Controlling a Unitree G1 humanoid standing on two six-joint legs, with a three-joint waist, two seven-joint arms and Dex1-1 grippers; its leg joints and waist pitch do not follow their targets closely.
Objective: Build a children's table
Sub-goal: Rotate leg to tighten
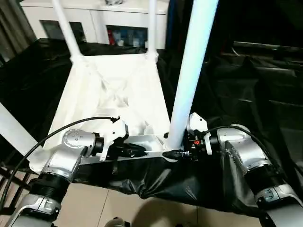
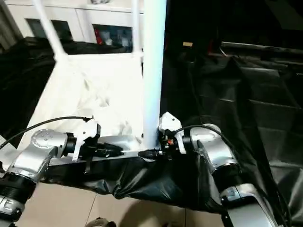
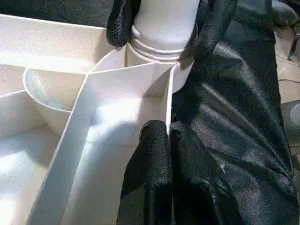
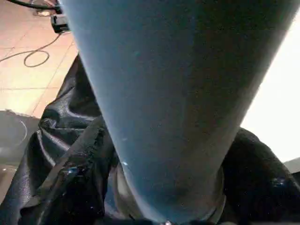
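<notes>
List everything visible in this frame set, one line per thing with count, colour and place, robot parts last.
White plastic rectangular tabletop: one, white, lying underside up on the black cover.
White tubular legs: four in view; one near right corner, two at the far corners, one at the left edge.
Black glossy cover: one, black, draped under the tabletop.
White glass-door cabinet: one, white, behind the work.
Tan tiled floor: beige, below the cover's near edge.
Left gripper: black fingers shut, at the tabletop's near rim.
Right gripper: black fingers either side of the near right leg's base.
</notes>
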